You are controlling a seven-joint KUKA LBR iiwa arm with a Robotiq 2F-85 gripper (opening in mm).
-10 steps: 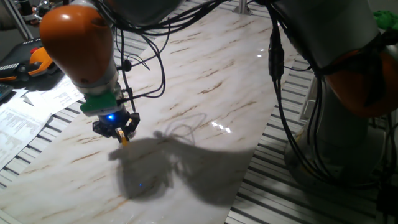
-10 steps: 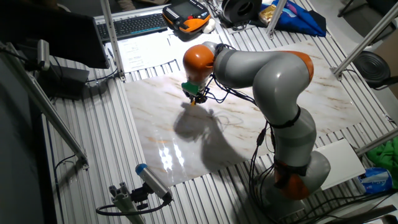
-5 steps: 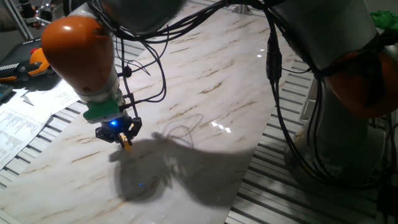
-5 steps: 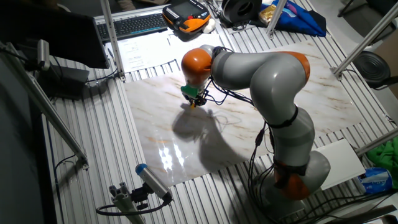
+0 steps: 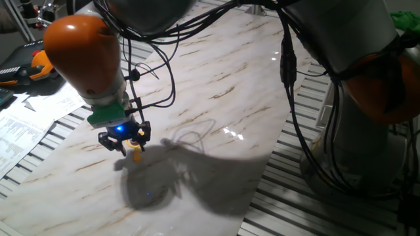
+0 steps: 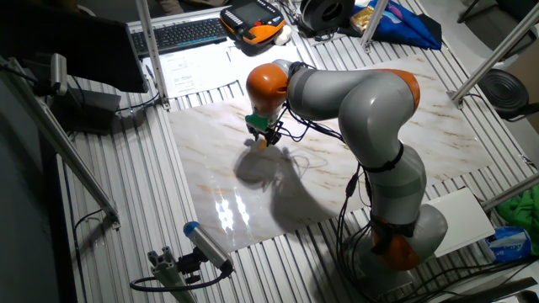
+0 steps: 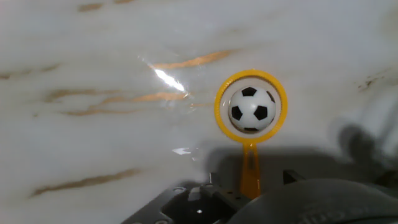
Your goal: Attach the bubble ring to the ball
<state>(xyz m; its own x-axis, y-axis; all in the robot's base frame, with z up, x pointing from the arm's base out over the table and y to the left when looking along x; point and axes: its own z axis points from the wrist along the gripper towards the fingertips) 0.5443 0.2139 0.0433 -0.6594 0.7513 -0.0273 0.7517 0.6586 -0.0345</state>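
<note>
Marble-look surface [image 5: 216, 85] fills one fixed view; the end effector [image 5: 126, 141] hangs low at left centre, a yellow bit of the bubble ring [image 5: 136, 155] showing under it, close to the surface. The ball can't be made out here. Papers [image 5: 36, 115] lie at the left edge, well apart. Cables [image 5: 167, 72] loop off the wrist.

Other fixed view: end effector [image 6: 262, 133] low over the upper-middle part of the surface [image 6: 404, 126]; the ring is only a speck there. A keyboard [image 6: 181, 34] and an orange-black pendant [image 6: 253, 18] sit at the top, off the surface. Nothing stands in the way.

Hand view: the bubble ring [image 7: 250, 134] circles the ball [image 7: 251, 109], the ball centred in the hoop at right of centre. The handle runs down into the end effector, which is opening to let go of it. Judgement: the ring is already around the ball, or just above it; whether it is seated can't be told. Left: finish opening and retreat without dragging the ring or rolling the ball.
</note>
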